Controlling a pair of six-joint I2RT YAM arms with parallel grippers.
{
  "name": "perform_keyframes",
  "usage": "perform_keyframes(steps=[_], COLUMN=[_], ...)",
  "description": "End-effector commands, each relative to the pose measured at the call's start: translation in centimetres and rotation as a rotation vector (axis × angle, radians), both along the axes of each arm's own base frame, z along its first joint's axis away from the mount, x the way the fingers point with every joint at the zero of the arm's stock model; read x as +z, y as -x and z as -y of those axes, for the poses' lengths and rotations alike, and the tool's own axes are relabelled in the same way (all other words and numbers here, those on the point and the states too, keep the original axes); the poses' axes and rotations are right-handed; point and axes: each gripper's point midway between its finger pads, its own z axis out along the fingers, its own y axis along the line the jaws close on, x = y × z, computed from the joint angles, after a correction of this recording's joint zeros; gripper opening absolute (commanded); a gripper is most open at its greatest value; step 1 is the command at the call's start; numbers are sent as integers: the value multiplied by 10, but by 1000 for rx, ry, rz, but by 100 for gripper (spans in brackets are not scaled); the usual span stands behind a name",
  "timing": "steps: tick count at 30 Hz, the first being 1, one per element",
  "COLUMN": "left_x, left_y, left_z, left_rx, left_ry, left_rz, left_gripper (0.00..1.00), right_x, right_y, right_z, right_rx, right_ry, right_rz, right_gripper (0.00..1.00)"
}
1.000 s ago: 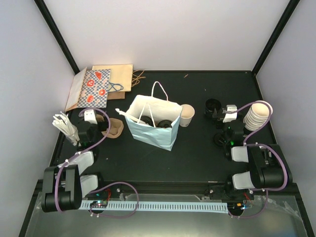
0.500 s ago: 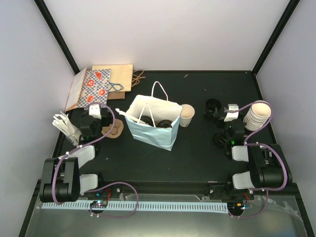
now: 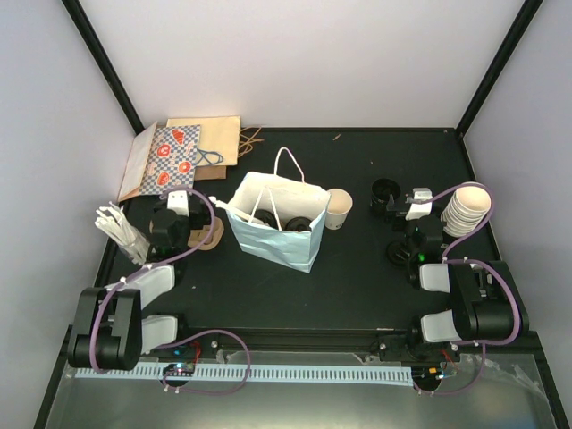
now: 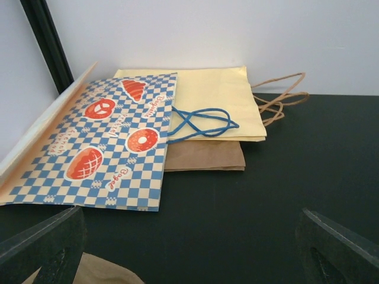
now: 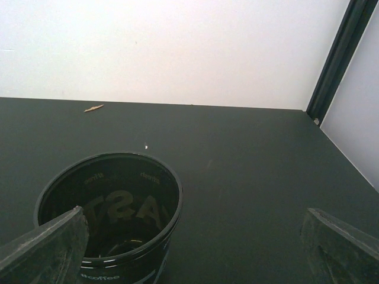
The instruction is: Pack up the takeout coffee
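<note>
The left claw point(image 4: 189, 245) and right claw point(image 5: 192, 242) are spread wide, empty. Two lidded cups point(image 3: 299, 223) are packed in the blue bag point(image 3: 277, 243); one open cup point(image 3: 339, 208) is beside it. A black lid point(image 5: 109, 213) should be pinched gently.

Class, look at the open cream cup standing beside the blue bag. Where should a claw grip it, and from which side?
Grip the cream cup across its side wall, just below the rim, coming from its right, likely with the open right claw. It stands upright and lidless, so that wall is exposed there, while the blue bag crowds its left side.
</note>
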Motion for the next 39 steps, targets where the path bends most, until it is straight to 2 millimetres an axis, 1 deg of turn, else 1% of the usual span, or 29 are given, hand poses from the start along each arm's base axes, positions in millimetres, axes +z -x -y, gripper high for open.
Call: perform_keyframes(steps=[1,5,9,12,14,16,18,20,21,24,27,29,39], left_x=[21,18,21,24,27,24,21,5,6,5,-2,1,-1], left_y=[5,15,24,18,11,2,-5,-11,-13,-12,-16,-17,-17], left_z=[-3,-4,-6,-5,-5,-4,-2,1,3,4,1,0,0], left_rx=[24,34,51,42,42,38,30,9,-6,-11,9,13,15], left_ry=[-13,-14,-15,-29,-44,-51,-55,-63,-90,-102,-69,-75,-71], left_rz=[76,74,106,115,126,117,132,111,133,146,72,90,73], left_gripper=[99,99,99,99,99,99,99,99,99,99,99,99,99], right_x=[20,20,20,20,20,20,20,20,20,20,20,20,20], right_y=[-5,-5,-5,-5,-5,-5,-5,-5,-5,-5,-5,-5,-5], right_z=[1,1,2,1,2,2,2,1,1,1,1,1,1], right_rx=[-3,-4,-4,-3,-5,-4,-4,-4,-3,-2,-3,-3,-2], right_ry=[-8,-7,-7,-7,-7,-7,-8,-7,-7,-8,-8,-8,-6], right_rz=[68,69,69,69,69,69,67,68,68,68,70,69,68], right_gripper=[100,100,100,100,100,100,100,100,100,100,100,100,100])
